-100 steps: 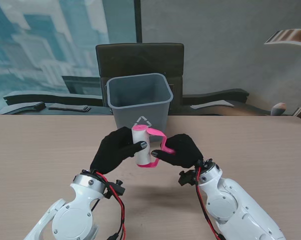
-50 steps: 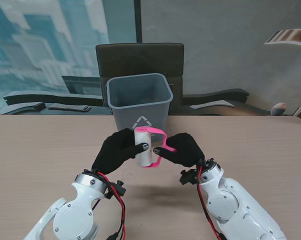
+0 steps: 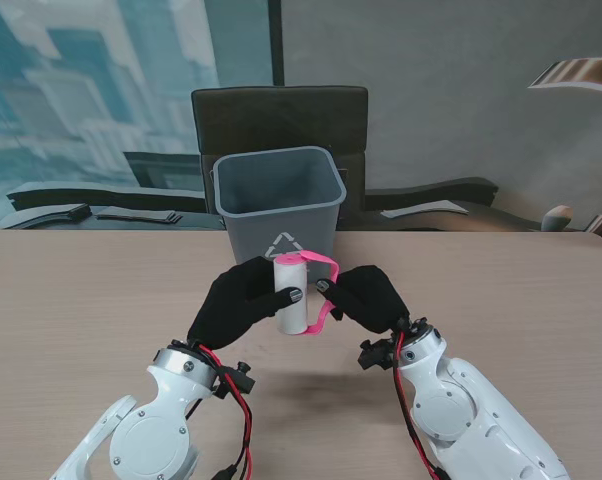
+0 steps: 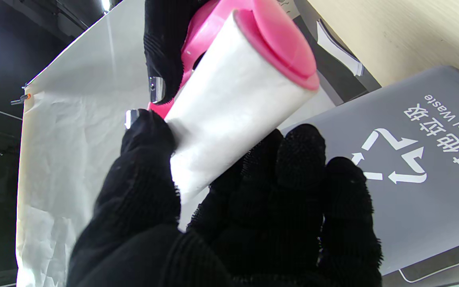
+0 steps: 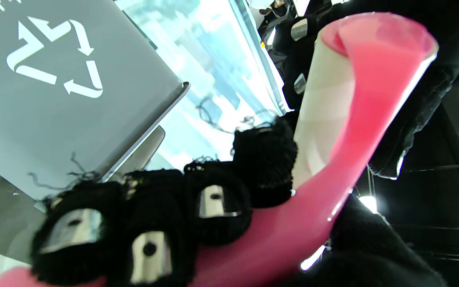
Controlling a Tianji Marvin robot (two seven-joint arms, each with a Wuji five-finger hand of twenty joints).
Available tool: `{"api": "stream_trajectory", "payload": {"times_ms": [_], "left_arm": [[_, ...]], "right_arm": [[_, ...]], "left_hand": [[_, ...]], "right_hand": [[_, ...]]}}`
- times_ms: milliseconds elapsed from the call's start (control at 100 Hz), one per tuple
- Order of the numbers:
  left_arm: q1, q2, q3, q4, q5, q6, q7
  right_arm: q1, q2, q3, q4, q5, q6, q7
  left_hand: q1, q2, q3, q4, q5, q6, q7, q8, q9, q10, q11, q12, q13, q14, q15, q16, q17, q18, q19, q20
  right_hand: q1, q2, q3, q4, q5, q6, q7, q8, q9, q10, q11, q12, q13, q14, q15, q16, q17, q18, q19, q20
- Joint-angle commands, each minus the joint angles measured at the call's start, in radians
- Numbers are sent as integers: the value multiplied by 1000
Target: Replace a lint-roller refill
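A pink lint roller [image 3: 324,292] with a white refill roll [image 3: 292,295] is held upright above the table between both black-gloved hands. My left hand [image 3: 243,300] is shut on the white roll [image 4: 233,111], thumb on one side and fingers behind it. My right hand [image 3: 366,297] is shut on the pink handle [image 5: 313,207], fingers wrapped over it. The pink end cap [image 4: 281,44] sits on the roll's top. The roll's bottom end shows pink at its right side in the stand view.
A grey waste bin [image 3: 278,205] with a recycling mark stands on the table just beyond the hands. A dark chair [image 3: 279,118] is behind it. Flat dark items [image 3: 91,213] lie past the table's far left edge.
The roller has tipped more upright and shifted slightly right. The pink handle has swung up and in towards the roll, and my right hand has followed it.
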Motion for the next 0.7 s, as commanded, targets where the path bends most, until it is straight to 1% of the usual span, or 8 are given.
{"api": "stream_trajectory", "payload": {"times_ms": [0,100,160,210,310,490,610,690], "left_arm": [[4,1,9,7,3,-3,-21],[3,2,11,10,6,-9,-23],[2,2,12,11,9,-11,-23],[2,2,12,12,12,-13,-23],[2,2,12,13,15,-15,-23],[1,3,13,17,22,-19,-22],[1,3,14,18,27,-24,-19],[1,3,14,20,31,-29,-17]], "right_arm": [[-2,-5,-7,-19,7,-6,27],[1,-2,-11,-19,13,-9,43],[0,0,-13,-25,9,-4,46],[-1,1,-14,-29,6,0,48],[-3,3,-15,-37,9,4,58],[-3,4,-19,-40,14,4,68],[-2,3,-23,-40,23,4,67],[-1,2,-25,-40,26,6,66]], "left_hand": [[291,105,169,110,32,-191,117,41,21,-83,88,46,1,4,41,14,-7,-74,-2,-7],[290,106,169,110,33,-190,117,41,20,-83,87,46,2,2,41,14,-7,-74,-2,-7],[291,106,169,110,33,-192,117,41,21,-84,87,46,2,2,41,14,-7,-74,-2,-7],[291,106,169,110,33,-192,118,42,21,-84,87,47,2,3,41,14,-7,-74,-2,-7],[290,106,168,110,33,-191,117,42,20,-83,86,47,1,2,40,14,-7,-74,-2,-7],[291,106,168,110,32,-191,117,41,20,-83,86,47,1,3,40,14,-7,-74,-2,-7],[291,107,168,110,32,-192,118,42,20,-84,86,47,1,3,40,14,-7,-74,-2,-7],[291,107,167,109,31,-191,118,42,19,-85,86,47,1,3,40,14,-7,-74,-2,-7]], "right_hand": [[-2,134,63,110,65,113,-18,-18,52,99,204,31,-43,-257,313,83,79,-203,234,46],[-30,167,44,119,62,117,-39,-24,52,114,178,18,-42,-237,306,55,73,-170,213,37],[-56,205,-42,55,61,117,-52,-23,52,120,165,11,-44,-229,308,20,71,-148,200,30],[-23,226,-98,0,60,116,-61,-22,52,123,154,6,-44,-220,308,3,69,-138,191,25],[9,246,-132,-16,57,112,-90,-29,54,142,92,-27,-44,-172,292,-62,59,-78,140,0],[52,249,-86,32,47,90,-167,-44,57,149,-105,-149,-48,-70,108,-272,10,140,-69,-132],[44,232,1,118,44,90,-194,-47,57,151,-158,-189,-49,-42,39,-318,-12,195,-128,-194],[30,229,29,148,42,92,-201,-49,57,152,-171,-199,-50,-35,23,-328,-19,202,-135,-206]]}}
